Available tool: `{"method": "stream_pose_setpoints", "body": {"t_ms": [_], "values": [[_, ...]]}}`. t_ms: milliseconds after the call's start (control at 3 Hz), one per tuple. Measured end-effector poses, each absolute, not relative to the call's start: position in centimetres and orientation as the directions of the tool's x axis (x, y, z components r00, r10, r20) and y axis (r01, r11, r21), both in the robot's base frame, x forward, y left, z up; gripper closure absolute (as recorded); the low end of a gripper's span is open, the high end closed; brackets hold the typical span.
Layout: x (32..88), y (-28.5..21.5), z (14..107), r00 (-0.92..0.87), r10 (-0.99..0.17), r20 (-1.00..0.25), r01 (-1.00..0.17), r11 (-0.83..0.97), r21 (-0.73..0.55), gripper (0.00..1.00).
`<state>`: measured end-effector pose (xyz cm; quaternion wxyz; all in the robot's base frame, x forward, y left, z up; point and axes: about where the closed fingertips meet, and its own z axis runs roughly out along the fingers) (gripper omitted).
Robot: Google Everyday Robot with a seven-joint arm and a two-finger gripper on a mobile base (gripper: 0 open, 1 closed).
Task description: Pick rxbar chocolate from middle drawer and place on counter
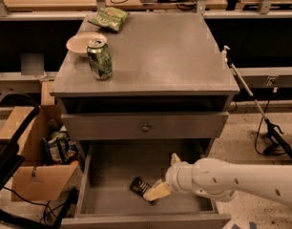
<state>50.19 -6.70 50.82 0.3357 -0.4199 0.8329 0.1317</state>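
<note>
One white robot arm reaches in from the lower right of the frame into the middle drawer (112, 163), which stands pulled open at the bottom centre. Its claw (164, 175) sits low inside the drawer, right of centre, with its two pale fingers spread apart. One points up toward the back of the drawer, and the other lies down against the right end of the rxbar chocolate (139, 185). The claw is open and holds nothing. The bar, a small black wrapper, lies flat and slanted on the drawer floor just left of the claw, away from the walls.

The step in hand appears to be closing on the bar. To do it well, the claw should turn so its fingers straddle the bar's narrow width. It should then press low to the floor before closing, since a flat wrapper may slide away. The lift should come outward and up, to miss the shut drawer front with a round knob (145, 127) above.

On the bench (174, 56), in the upper half of the frame, a green soda can (99, 58), a bowl (81, 43) and a chip bag (109, 18) crowd the upper left. Aim for the right half, away from them.
</note>
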Motion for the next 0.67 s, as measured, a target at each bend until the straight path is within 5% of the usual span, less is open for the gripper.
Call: {"method": "stream_pose_setpoints", "body": {"t_ms": [667], "values": [[51.1,-3.2,43.7,-0.413,-0.687,-0.598,-0.838,0.544,-0.047,0.00]]}}
